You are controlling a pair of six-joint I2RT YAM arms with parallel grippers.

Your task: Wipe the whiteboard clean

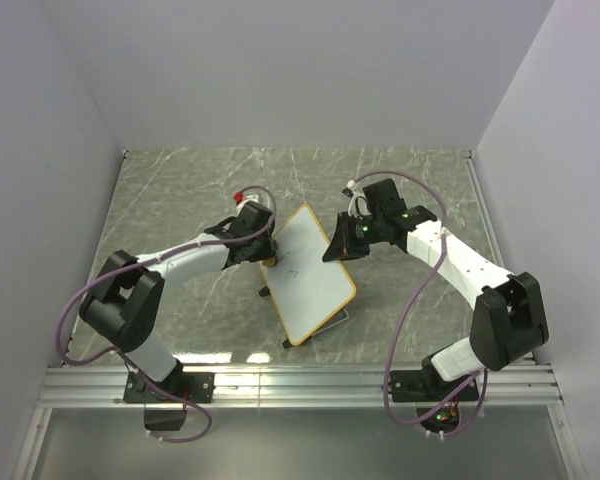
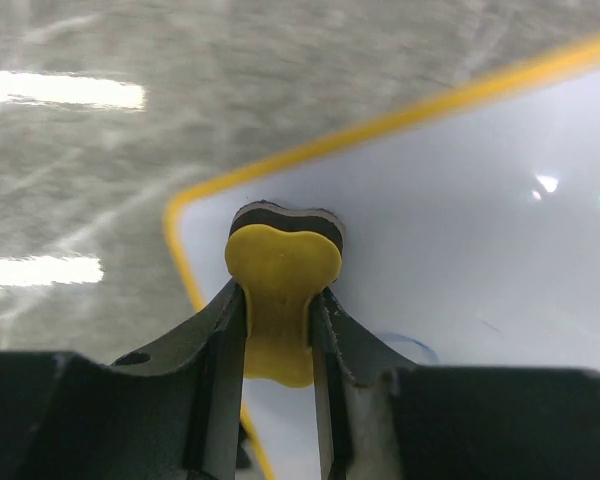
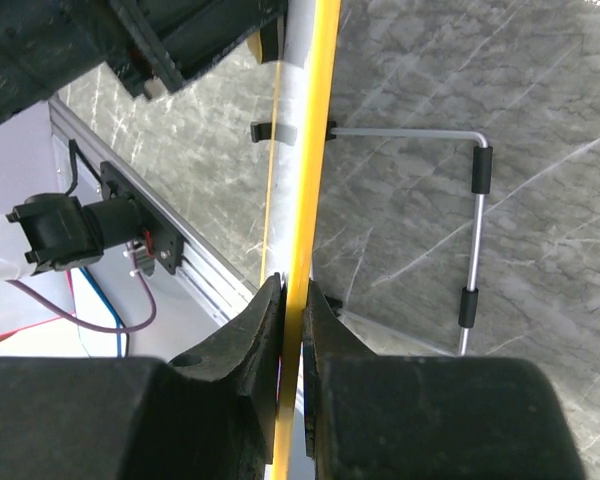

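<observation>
The whiteboard (image 1: 310, 275), white with a yellow-orange rim, stands tilted at the table's middle, with a small blue mark near its centre. My left gripper (image 1: 265, 245) is shut on the yellow bone-shaped eraser (image 2: 280, 285), whose dark felt face presses on the board (image 2: 460, 230) near its corner; a faint blue stroke (image 2: 410, 345) lies beside my right finger. My right gripper (image 1: 340, 245) is shut on the board's right edge; in the right wrist view the yellow rim (image 3: 315, 150) runs between my fingers (image 3: 260, 330).
A wire stand with black sleeves (image 3: 475, 200) props the board from behind. A small red object (image 1: 239, 197) sits on the left gripper. An aluminium rail (image 1: 300, 385) runs along the near edge, and grey walls enclose the marble table (image 1: 180, 190).
</observation>
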